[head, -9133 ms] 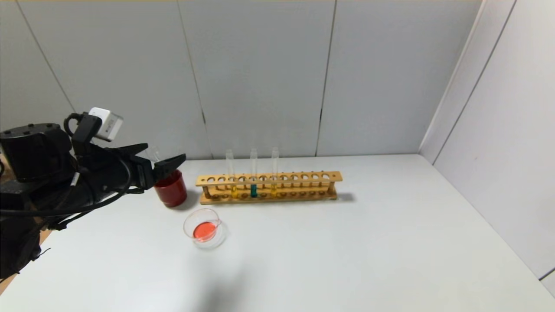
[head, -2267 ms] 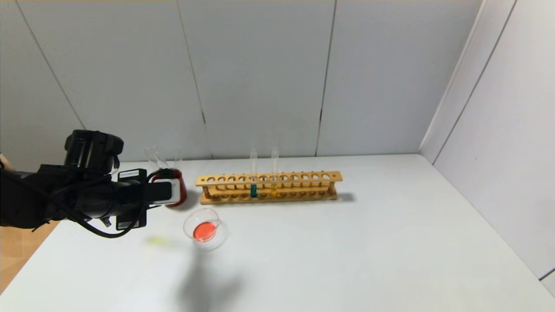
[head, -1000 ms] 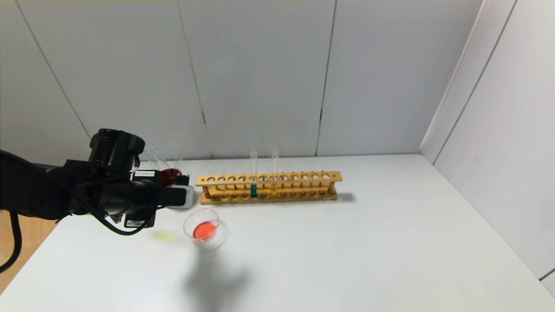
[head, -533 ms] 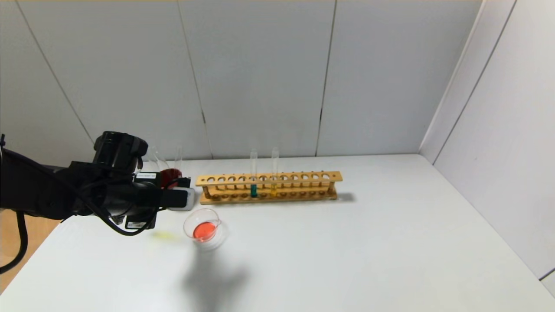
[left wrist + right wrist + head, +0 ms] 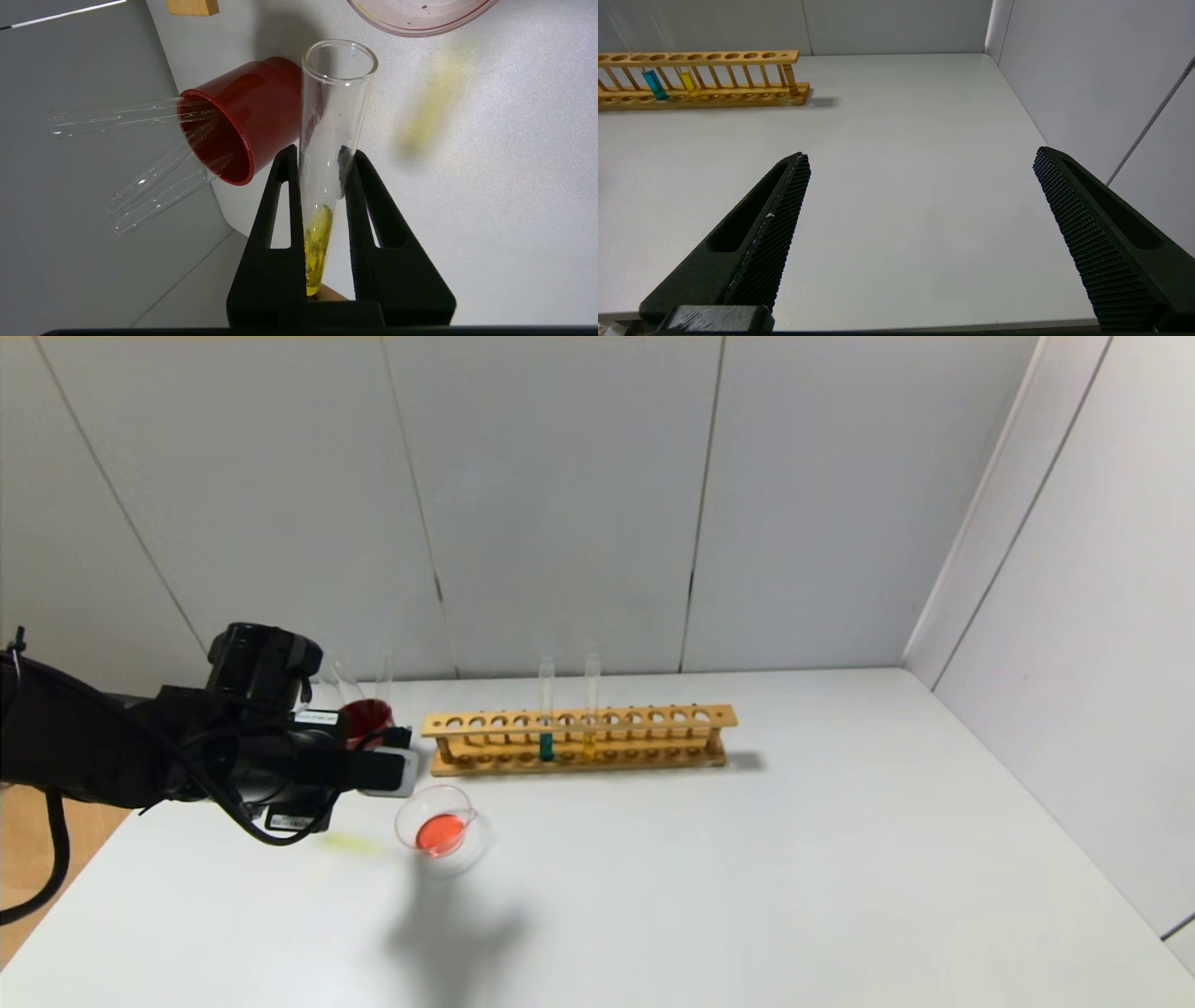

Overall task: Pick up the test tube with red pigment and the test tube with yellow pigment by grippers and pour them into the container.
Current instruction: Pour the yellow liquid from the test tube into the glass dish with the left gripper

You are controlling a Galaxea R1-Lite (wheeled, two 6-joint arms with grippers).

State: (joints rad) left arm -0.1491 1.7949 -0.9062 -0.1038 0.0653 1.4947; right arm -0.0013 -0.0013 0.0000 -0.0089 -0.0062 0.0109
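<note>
Since a second ago the left gripper has edged slightly toward the small round clear glass container, which holds red liquid, and now hangs just beside it at its 9 o'clock in the head view. Its black fingers are clamped on the slim clear glass test tube with yellow pigment, whose open mouth points toward the container while the yellow liquid sits at the rounded end between the fingers. A pale yellow smear lies on the white counter left of the container. The dark red cup at the container's 11 o'clock holds empty clear glass tubes. The long wooden tube rack at 1 o'clock carries a green-liquid tube and a yellow-liquid tube. The right gripper hovers over bare counter, fingers wide apart
</note>
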